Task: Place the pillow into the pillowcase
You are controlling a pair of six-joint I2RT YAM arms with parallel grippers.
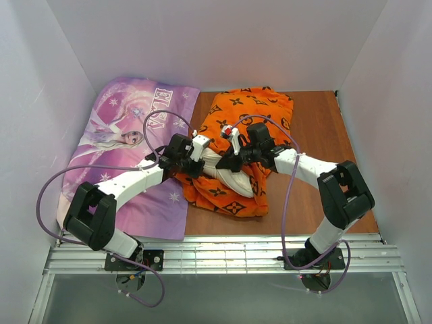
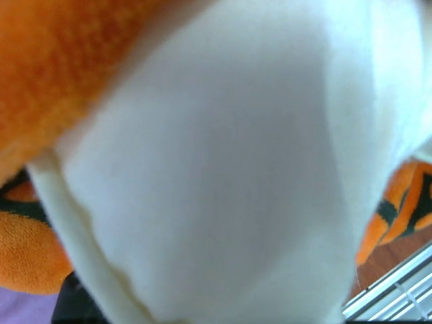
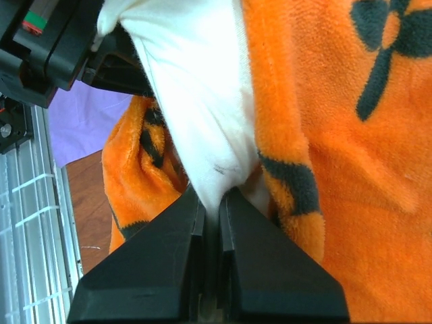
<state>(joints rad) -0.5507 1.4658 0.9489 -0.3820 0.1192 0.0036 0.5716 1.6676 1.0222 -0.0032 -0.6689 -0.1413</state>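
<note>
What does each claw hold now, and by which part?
The right claw pinches the pillow by a fold of its cloth. The left claw seems to grip its far corner.

the pillowcase (image 1: 251, 111) is bright orange plush fabric printed with black flower, star and circle motifs. it lies crumpled in a long heap on the brown bench (image 1: 317, 169), running from the far side toward the near edge. the pillow (image 1: 228, 177) is cream-white, plain and soft, with a stitched seam along one edge. only a bunched, pulled-up part of it shows, coming out of the orange folds in the near half of the heap. orange cloth covers the rest.
</note>
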